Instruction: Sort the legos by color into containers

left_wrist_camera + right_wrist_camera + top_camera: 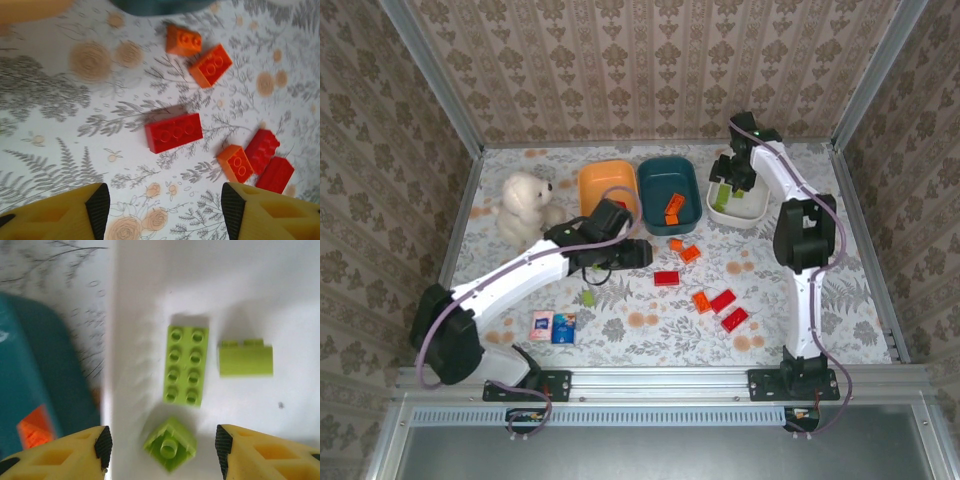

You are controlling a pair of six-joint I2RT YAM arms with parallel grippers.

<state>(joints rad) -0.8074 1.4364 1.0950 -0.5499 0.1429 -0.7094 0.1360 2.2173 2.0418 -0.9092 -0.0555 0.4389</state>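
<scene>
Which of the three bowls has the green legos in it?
The white bowl, rightmost of the three: three light green bricks lie in it. The teal bowl beside it holds an orange brick instead.

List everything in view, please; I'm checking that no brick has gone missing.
Orange bowl: one, orange, far side, left of row.
Teal bowl: one, dark teal, middle of row.
White bowl: one, white, right of row.
Green bricks: three, light green, in the white bowl.
Orange bricks: three loose mid-table, at least one in the teal bowl.
Red bricks: three loose mid-table, one in the orange bowl.
Loose green bricks: two, light green, left of the red bricks.
Bear: one, white, left of the orange bowl.
Packets: two, one pink and one blue, near left.
Left claw: one, yellow, open over the loose bricks.
Right claw: one, yellow, open over the white bowl.
</scene>
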